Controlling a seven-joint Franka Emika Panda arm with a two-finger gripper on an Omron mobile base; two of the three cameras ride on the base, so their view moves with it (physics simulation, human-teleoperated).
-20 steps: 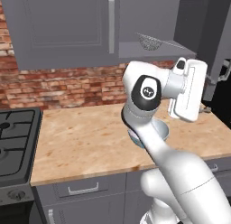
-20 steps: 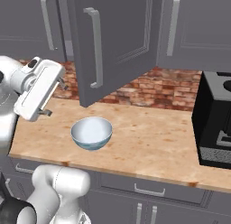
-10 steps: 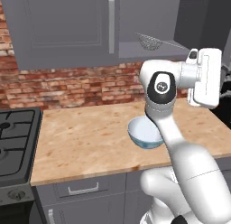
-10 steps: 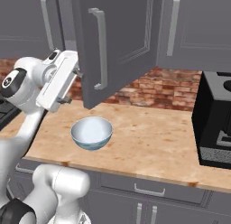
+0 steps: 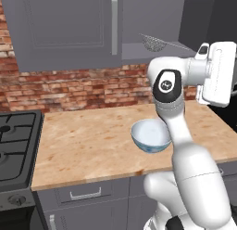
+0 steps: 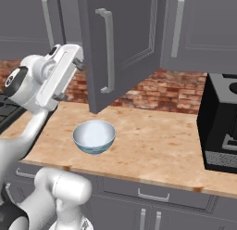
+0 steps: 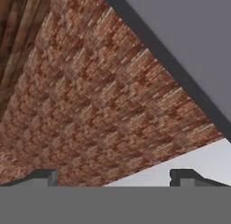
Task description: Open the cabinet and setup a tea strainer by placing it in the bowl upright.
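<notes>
Open cabinet door (image 6: 122,48) juts beside raised gripper (image 7: 113,175), above bowl (image 6: 94,137)

Tea strainer (image 5: 154,42) on cabinet (image 5: 152,50) shelf, above bowl (image 5: 150,136).

1. The cabinet door (image 6: 122,48) stands swung out over the counter (image 6: 152,145), walling one side of the opening.
2. The shelf edge around the tea strainer (image 5: 154,41) is bare.
3. Room above the bowl (image 6: 94,136) is free.
4. A black appliance (image 6: 221,127) blocks the counter's right end.
</notes>
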